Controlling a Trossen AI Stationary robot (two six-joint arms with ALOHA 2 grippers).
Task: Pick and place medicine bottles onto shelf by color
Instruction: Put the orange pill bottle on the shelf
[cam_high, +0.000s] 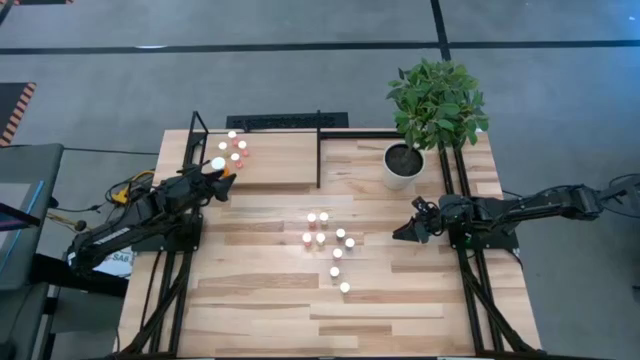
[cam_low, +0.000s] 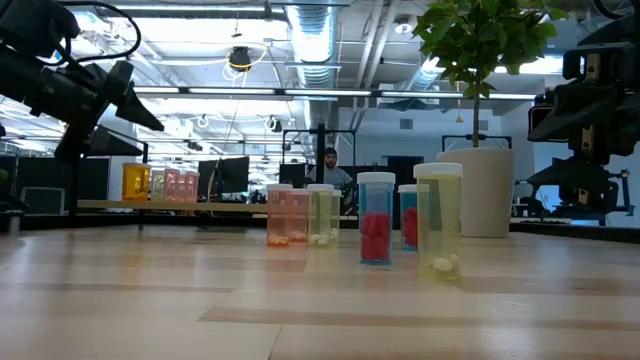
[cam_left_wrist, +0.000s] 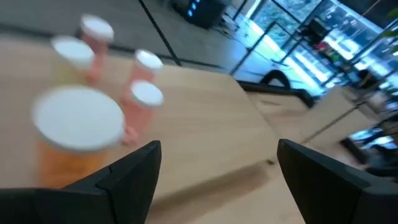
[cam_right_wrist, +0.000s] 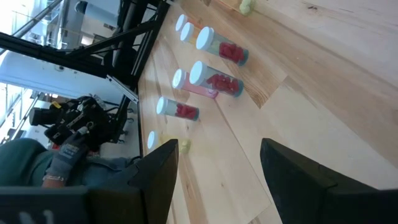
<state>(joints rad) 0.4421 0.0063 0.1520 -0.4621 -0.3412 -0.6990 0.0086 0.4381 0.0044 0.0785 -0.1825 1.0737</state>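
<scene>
Now your left gripper (cam_high: 222, 182) sits over the shelf (cam_high: 275, 165) at the table's (cam_high: 400, 300) far left, fingers spread wide with nothing between them. Just beside its tip stands an orange bottle (cam_left_wrist: 78, 140) with a broad white cap, apart from the fingers; you see it large in the left wrist view, with four smaller bottles (cam_high: 238, 148) grouped just beyond it on the shelf board.

Your right gripper (cam_high: 408, 232) hangs at the right side of the table, near the plant pot (cam_high: 402, 166), its fingers partly apart and holding nothing. It points toward the loose bottles (cam_high: 328, 245) standing in the middle of the table, well apart from them.

In the low view you can tell colours among that middle group: two with red contents, a yellowish one (cam_low: 439, 222) nearest the camera, a pale one and an orange-pink one farther left. In the right wrist view they show as white caps, some over red contents (cam_right_wrist: 214, 78).

A person (cam_low: 329, 170) sits far off in the room behind the table.
</scene>
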